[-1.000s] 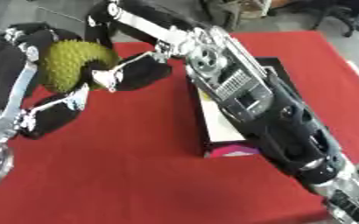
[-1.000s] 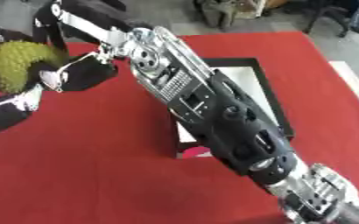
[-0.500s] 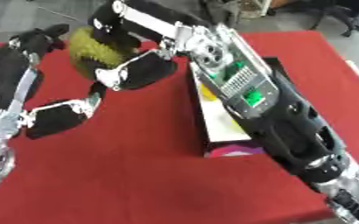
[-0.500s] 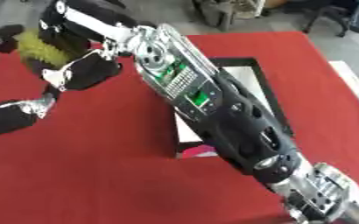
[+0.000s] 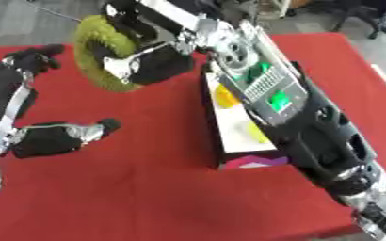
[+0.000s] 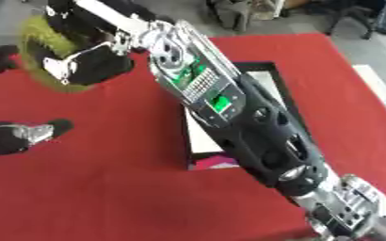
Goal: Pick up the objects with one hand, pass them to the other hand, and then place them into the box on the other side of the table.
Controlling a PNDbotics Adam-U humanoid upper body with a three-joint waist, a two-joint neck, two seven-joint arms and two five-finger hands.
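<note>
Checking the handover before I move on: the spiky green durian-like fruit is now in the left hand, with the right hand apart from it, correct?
Not quite. The spiky green durian-like fruit is held by the right hand, whose fingers curl round it above the red tablecloth. It is the left hand that is apart from it, as the left eye view shows.
</note>
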